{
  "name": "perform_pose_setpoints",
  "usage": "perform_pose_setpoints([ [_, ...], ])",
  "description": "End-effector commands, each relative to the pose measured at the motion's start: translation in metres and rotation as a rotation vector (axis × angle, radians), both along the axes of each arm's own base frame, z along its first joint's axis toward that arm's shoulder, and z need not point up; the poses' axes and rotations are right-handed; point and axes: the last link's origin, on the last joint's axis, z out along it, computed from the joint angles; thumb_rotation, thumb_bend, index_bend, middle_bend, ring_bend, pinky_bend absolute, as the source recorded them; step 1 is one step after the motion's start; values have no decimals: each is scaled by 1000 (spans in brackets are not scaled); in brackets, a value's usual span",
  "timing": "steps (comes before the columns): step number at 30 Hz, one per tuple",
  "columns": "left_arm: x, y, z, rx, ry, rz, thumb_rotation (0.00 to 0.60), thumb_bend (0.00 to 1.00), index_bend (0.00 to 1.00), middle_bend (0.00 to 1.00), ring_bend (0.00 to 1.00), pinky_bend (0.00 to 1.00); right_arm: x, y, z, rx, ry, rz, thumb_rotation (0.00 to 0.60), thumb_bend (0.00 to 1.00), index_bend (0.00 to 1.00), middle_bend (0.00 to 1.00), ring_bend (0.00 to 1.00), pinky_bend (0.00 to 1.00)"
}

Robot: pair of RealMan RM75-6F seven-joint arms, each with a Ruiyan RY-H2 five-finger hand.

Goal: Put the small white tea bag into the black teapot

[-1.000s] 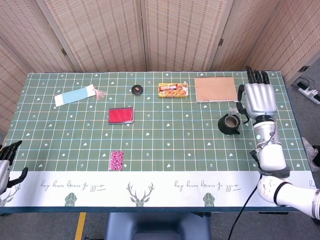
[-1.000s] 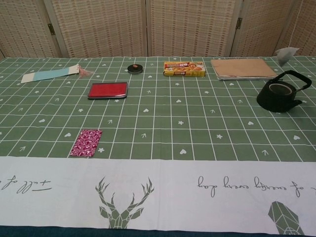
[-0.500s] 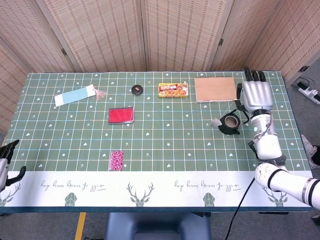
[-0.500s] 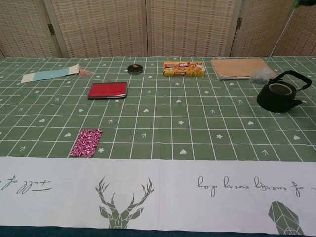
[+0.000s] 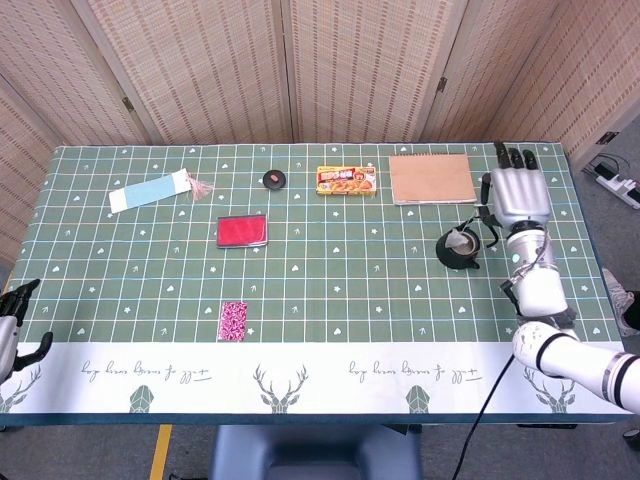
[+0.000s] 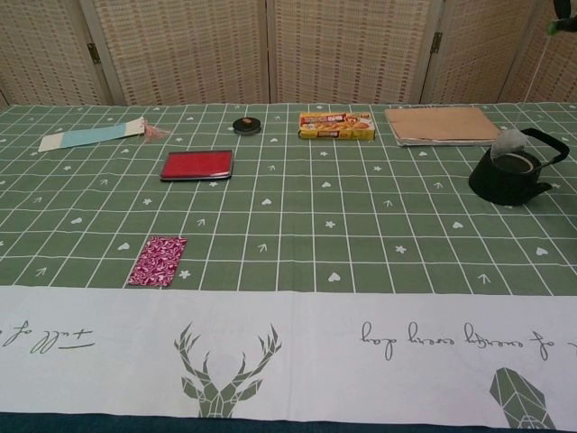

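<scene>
The black teapot point(image 5: 462, 256) point(image 6: 505, 180) stands at the right of the green tablecloth, lid off. The small white tea bag point(image 5: 458, 238) point(image 6: 508, 142) hangs on its thin string right at the pot's open mouth, its lower end level with the rim. My right hand point(image 5: 518, 195) is raised just right of and beyond the pot, and it pinches the string's top while its other fingers stretch out. The chest view shows the string running up to my fingertips at the top right corner. My left hand point(image 5: 14, 318) rests off the table's near left corner, holding nothing.
A brown flat board point(image 5: 431, 178) lies just behind the teapot, and a yellow snack box point(image 5: 346, 180) sits left of it. Further left are a small black disc point(image 5: 273, 179), a red wallet point(image 5: 242, 230), a blue bookmark point(image 5: 150, 190) and a pink patterned packet point(image 5: 233, 319).
The tea bag swung from beside the teapot's left edge to over its mouth and sank lower. My right hand shifted slightly toward me and to the right. The left hand barely moved.
</scene>
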Motion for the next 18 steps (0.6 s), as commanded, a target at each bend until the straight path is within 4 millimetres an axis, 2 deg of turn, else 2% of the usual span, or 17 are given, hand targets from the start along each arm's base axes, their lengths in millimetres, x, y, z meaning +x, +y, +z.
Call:
perform_pose_setpoints([
  [1,0,0,0,-1,1,2,600,399,0,80,87,12,-7,-1,-2,7,-2,-13,600,439,615,29,0,0],
  [18,0,1,1,-1,-5,0,600,399,0,80,87,12,-9,1,4,-10,19,-24,600,440,615,28,0,0],
])
